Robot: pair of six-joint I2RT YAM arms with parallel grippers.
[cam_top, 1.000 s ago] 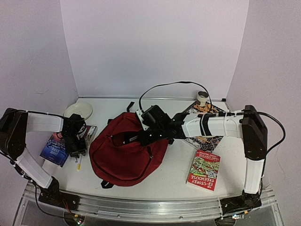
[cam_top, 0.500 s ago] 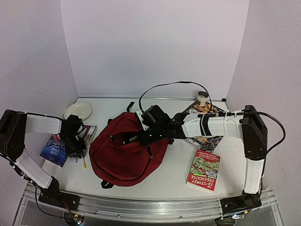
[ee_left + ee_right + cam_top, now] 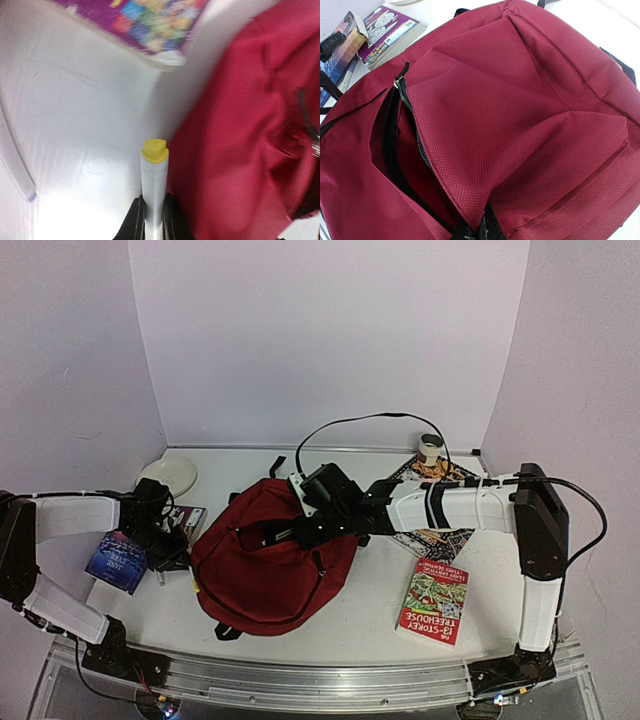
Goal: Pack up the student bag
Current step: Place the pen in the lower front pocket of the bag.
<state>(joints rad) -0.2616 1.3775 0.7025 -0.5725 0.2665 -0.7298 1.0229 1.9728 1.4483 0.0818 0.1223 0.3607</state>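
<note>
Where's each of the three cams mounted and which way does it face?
Top external: high behind the arm bases, looking down and forward over the table at the red backpack; left arm and right arm show.
Left wrist: on the left arm, looking along the left claw, shut on a yellow-capped marker beside the backpack.
Right wrist: on the right arm, looking down the right claw, pinching the backpack's flap at its open zipper.
Shared: the backpack, in all three.

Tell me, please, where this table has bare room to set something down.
Bare table lies between the student bag and the treehouse book, and at the back between the plate and the bag. Crowded: the left side, with two books and the left fingers; the back right, with patterned books.
</note>
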